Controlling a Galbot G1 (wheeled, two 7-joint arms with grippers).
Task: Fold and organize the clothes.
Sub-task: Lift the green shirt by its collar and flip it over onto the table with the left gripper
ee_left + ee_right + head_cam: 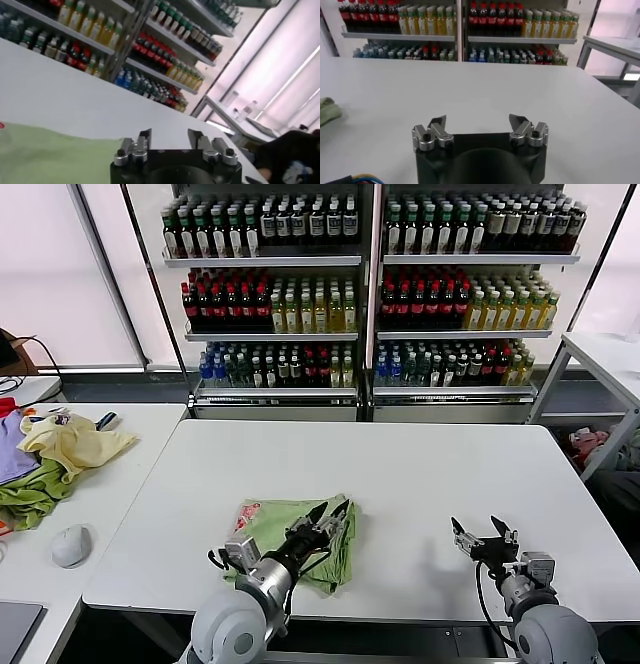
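Fingers of the left gripper (333,510) spread open above the folded green shirt (285,534); the right gripper (483,534), well apart, gaped too.

no legible text on the table or the shelves

we can make out no words, brands or numbers: the bottle labels (300,309) on the shelves are too small to read, and the red-and-white print (247,511) on the green shirt (300,534) shows us no letters.
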